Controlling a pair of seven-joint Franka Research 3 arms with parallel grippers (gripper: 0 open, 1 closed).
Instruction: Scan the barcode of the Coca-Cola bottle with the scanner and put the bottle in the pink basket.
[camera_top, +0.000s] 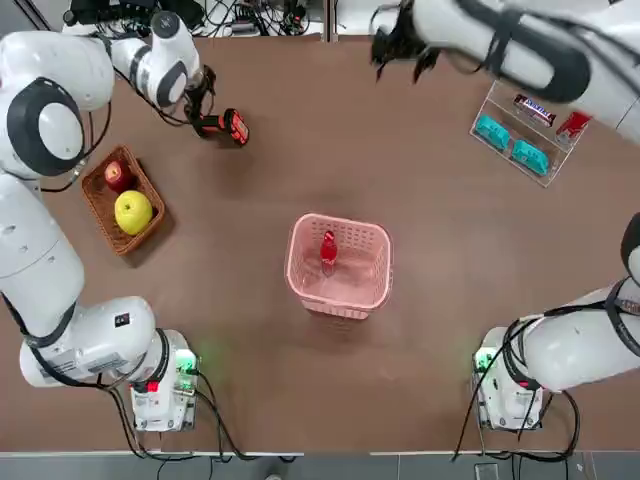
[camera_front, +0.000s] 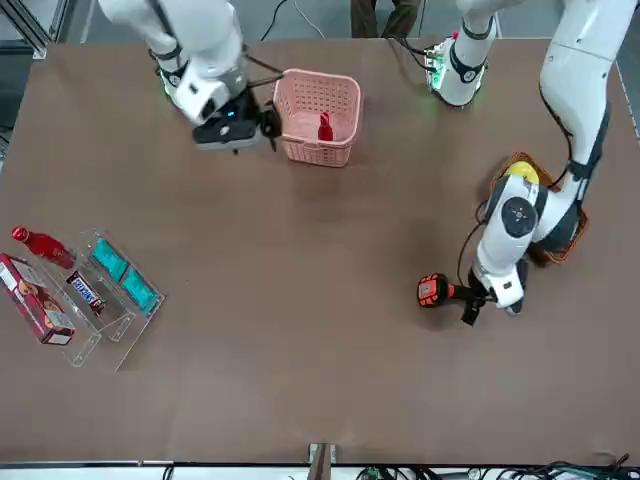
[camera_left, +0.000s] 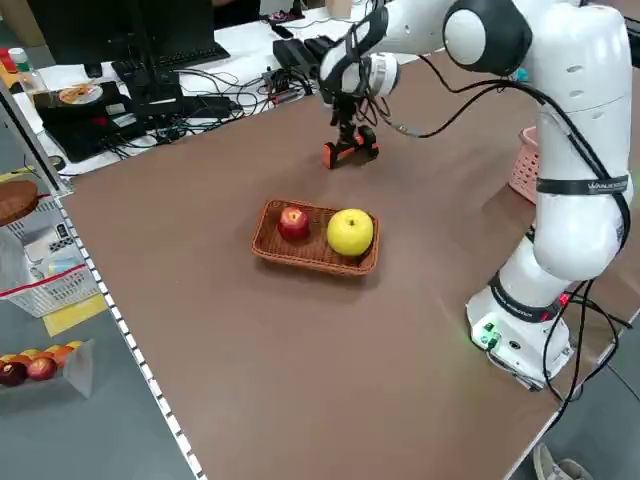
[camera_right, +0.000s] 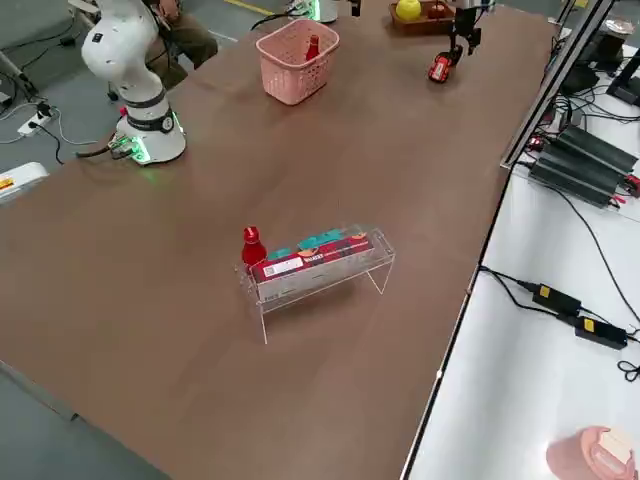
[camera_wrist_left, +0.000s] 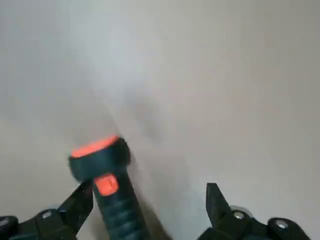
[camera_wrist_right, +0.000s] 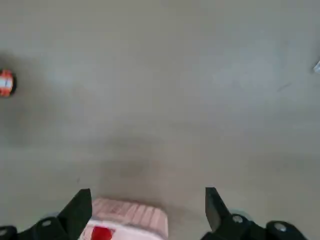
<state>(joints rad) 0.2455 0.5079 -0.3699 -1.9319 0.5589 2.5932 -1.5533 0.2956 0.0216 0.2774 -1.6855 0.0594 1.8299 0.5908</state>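
The Coca-Cola bottle (camera_top: 328, 250) stands inside the pink basket (camera_top: 370, 290) in the middle of the table, touched by neither gripper. It also shows as a red bottle (camera_front: 325, 127) in the basket (camera_front: 300, 100) from the front. The scanner (camera_top: 226, 126) lies on the table at the far left. My left gripper (camera_top: 203, 103) is right at the scanner's handle, open, and the scanner (camera_wrist_left: 104, 172) lies loose close to one finger (camera_wrist_left: 80, 202). My right gripper (camera_front: 240, 125) hangs raised beside the basket, open and empty, with the basket's rim (camera_wrist_right: 131, 214) well below its fingers (camera_wrist_right: 79, 206).
A brown wicker basket (camera_top: 100, 205) with a red apple and a yellow fruit sits at the left. At the far right a clear rack (camera_top: 500, 105) holds snack packets. A second red bottle (camera_front: 40, 243) and a red box (camera_front: 35, 300) stand by the rack.
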